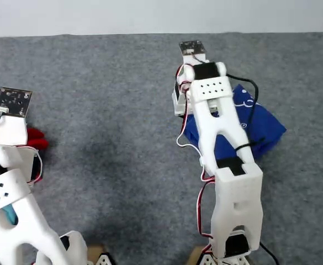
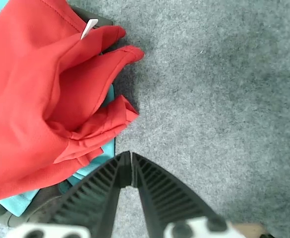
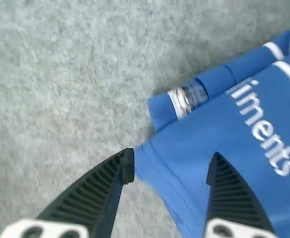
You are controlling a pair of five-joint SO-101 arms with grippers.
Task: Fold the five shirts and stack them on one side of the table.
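Here your right gripper (image 3: 172, 162) is open astride a corner of the blue shirt (image 3: 244, 163), which lies crumpled on the right half of the table (image 1: 111, 83), so this arm is nearer, while your left gripper (image 2: 131, 163) hangs closed and empty beside the red shirt (image 2: 35, 99).

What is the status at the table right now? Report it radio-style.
Left gripper: jaws shut, empty, beside red shirt. Right gripper: jaws open over blue shirt edge. Red shirt crumpled atop teal shirt.
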